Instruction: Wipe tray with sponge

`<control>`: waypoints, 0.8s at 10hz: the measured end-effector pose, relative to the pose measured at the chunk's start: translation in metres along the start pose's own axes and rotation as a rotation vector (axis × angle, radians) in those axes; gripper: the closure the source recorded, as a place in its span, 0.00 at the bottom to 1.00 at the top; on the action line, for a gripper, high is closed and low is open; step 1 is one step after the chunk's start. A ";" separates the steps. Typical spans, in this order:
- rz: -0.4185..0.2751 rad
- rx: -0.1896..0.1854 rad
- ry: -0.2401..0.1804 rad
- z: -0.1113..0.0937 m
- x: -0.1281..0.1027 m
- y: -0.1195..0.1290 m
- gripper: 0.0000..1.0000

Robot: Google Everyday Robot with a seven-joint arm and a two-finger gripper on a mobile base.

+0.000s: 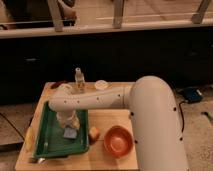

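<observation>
The green tray (pixel 50 141) lies on the left of the wooden table. The light-blue sponge (pixel 69 133) rests on the tray's floor near its right side. My gripper (pixel 68 123) hangs from the white arm straight down over the tray and sits right on top of the sponge. The arm reaches in from the right across the table.
A yellow-orange block (pixel 94 133) lies on the table just right of the tray. An orange bowl (pixel 118 140) stands right of it. A small bottle (pixel 78 79) and a white round lid (pixel 101 85) stand at the table's back. The table's left edge is close to the tray.
</observation>
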 end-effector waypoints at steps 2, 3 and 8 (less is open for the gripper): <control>-0.026 -0.010 0.002 0.000 0.018 -0.011 1.00; -0.049 -0.009 -0.002 -0.001 0.020 -0.021 1.00; -0.205 -0.009 -0.056 0.004 -0.033 -0.056 1.00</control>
